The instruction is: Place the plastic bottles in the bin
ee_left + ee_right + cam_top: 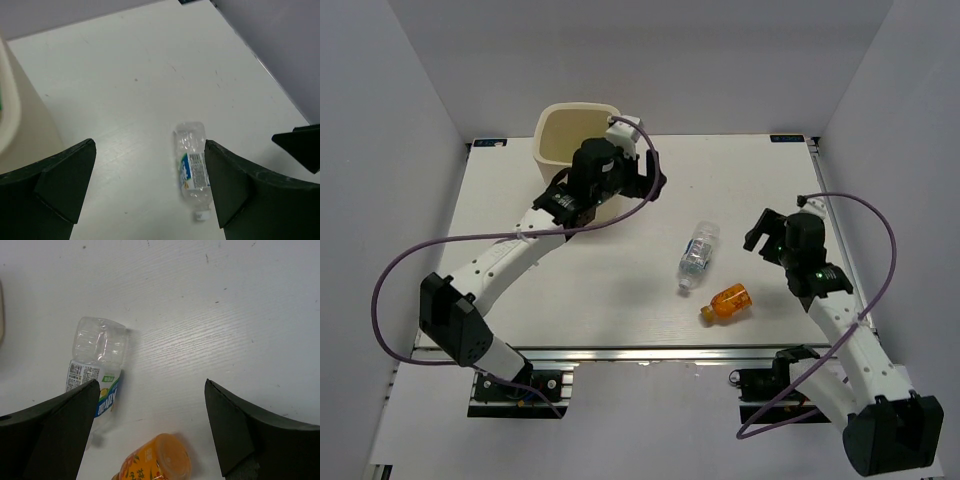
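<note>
Cream plastic, the bin [552, 130] stood at the far edge of the white tabletop [740, 170], toward its far-left corner, mouth upward. The left gripper [652, 178] hung just beside the bin's right wall, above the table. In the left wrist view its dark fingers [65, 175] were spread wide and empty, with the clear bottle on the tabletop well below the gap between them [150, 150]. The bin's rim [10, 110] ran down the left edge of that view, and a green sliver [1, 102] showed at the rim, too little to identify.

Two bottles lay on their sides outside the bin, right of the table's centre. The clear bottle with the blue label [698, 254] lay with its base toward the far edge and its cap toward the near edge; it showed the same way under the left wrist camera [192, 170]. The short orange bottle [727, 302] lay closer to the near edge, near the clear bottle's cap end but apart from it.

The right gripper [760, 230] hovered nearer the right edge, beside both bottles and touching neither. From the right wrist its fingers [235, 425] also stood wide apart and empty [151, 385], with the clear bottle [97, 365] at lower left and the orange bottle [155, 460] at the bottom edge.
</note>
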